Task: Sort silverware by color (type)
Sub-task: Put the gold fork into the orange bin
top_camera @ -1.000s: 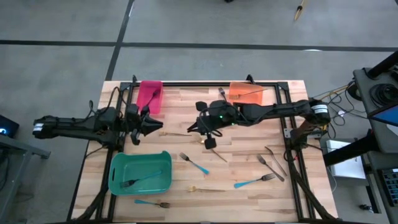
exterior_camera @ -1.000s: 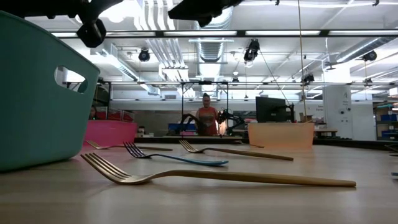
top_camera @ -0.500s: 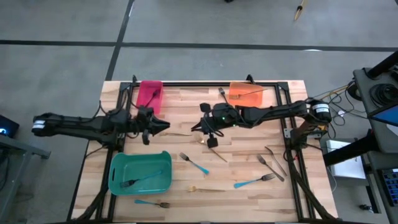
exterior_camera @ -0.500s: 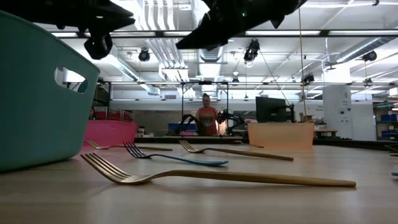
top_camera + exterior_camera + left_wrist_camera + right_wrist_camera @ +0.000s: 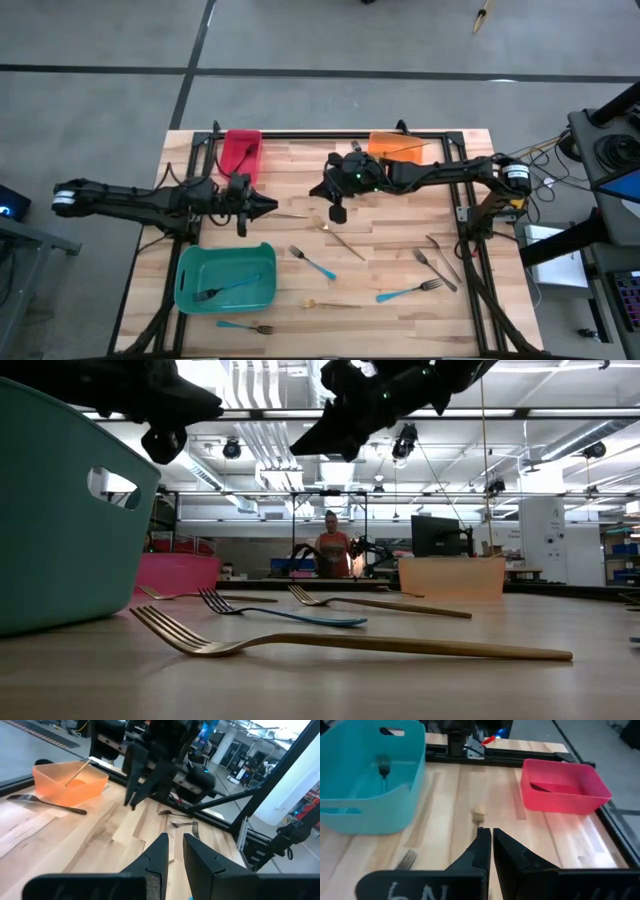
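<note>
Two dark hands (image 5: 268, 205) (image 5: 333, 212) hover clenched, empty, above slim metal forks (image 5: 313, 263).

table (image 5: 300, 160): wood | on it: forks (image 5: 410, 293), red bin (image 5: 240, 152), orange bin (image 5: 398, 148), teal bin (image 5: 226, 277)
</note>
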